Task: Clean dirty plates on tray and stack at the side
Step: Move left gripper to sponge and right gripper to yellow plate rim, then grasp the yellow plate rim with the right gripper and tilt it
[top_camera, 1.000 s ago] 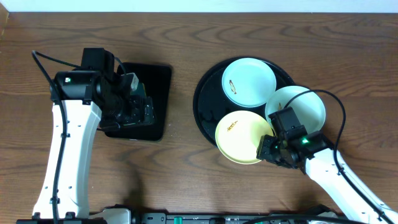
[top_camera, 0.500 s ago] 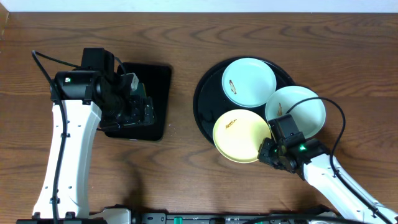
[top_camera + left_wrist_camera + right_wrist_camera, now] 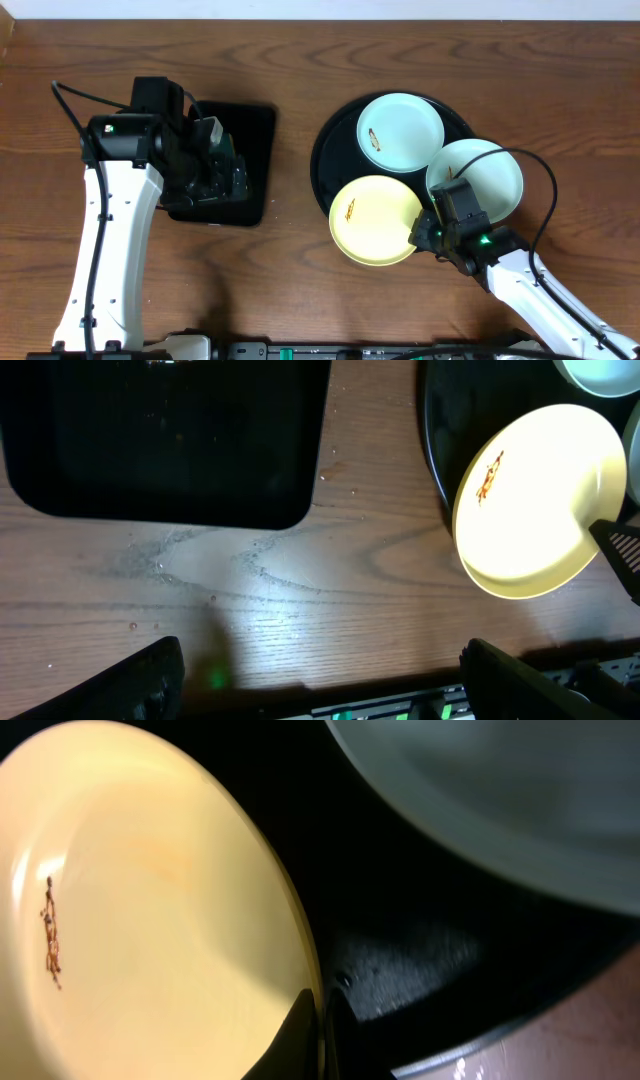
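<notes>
The right claw (image 3: 424, 232) is pressed together on the lower right rim of the yellow plate (image 3: 374, 220). In the right wrist view the claw's two fingertips (image 3: 305, 1020) pinch that thin edge from both sides at the bottom of the frame. The yellow plate sits at the lower left of the round black tray (image 3: 328, 165), with its lower half reaching past the tray's rim over the wooden surface (image 3: 300, 60). A small brownish smear marks its upper left part, which is also plain in the left wrist view.

Two mint-white plates lie on the same tray. One (image 3: 401, 132) is at the top and has a small mark on its left side. The other (image 3: 482, 170) is at the right edge, overhanging the rim, and sits just beside the right claw.

The left claw (image 3: 222, 172) hangs in the left half of the overhead frame above the rectangular black tray (image 3: 255, 140), with its fingers spread wide apart and nothing between them. The left wrist view shows both fingers (image 3: 140, 675) at the bottom corners and water droplets (image 3: 255, 555) scattered on the surface below the rectangular tray's edge.
</notes>
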`<state>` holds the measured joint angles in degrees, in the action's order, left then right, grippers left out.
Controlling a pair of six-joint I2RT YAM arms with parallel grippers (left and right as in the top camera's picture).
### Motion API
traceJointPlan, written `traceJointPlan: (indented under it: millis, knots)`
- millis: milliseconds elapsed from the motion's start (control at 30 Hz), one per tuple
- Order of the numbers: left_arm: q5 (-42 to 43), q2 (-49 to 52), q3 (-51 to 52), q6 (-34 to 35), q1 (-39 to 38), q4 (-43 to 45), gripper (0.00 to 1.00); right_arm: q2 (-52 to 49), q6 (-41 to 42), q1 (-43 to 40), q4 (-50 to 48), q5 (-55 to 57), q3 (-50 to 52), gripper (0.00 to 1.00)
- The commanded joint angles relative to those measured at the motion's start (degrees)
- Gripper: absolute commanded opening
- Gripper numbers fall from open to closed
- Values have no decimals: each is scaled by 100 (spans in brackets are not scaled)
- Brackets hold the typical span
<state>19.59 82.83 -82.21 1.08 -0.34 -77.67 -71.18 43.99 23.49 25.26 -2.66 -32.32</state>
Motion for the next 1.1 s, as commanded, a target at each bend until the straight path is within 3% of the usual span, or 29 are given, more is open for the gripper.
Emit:
traceJointPlan:
  millis: [0,200,367,500,633,767,833,1067]
  knots:
    - [28,-9,37,2,-11,24,89,28,-299,15,-181,286,9,1]
    - [28,-9,37,2,-11,37,88,28,-1373,17,-1010,601,9,1]
    - [28,-9,37,2,-11,44,88,13,-1388,15,-459,1182,9,1]
    - [31,-9,37,4,-11,103,88,13,-1384,17,-417,538,9,1]
    - [31,-9,37,4,-11,105,89,-11,-1388,15,-426,957,9,17]
    - [31,-9,37,4,-11,122,89,-11,-1384,17,-387,859,13,22]
    - [31,-9,37,7,-11,144,88,-26,-1384,17,-374,857,13,30]
    - [31,-9,63,7,-11,142,88,-380,-1272,17,-271,555,13,31]
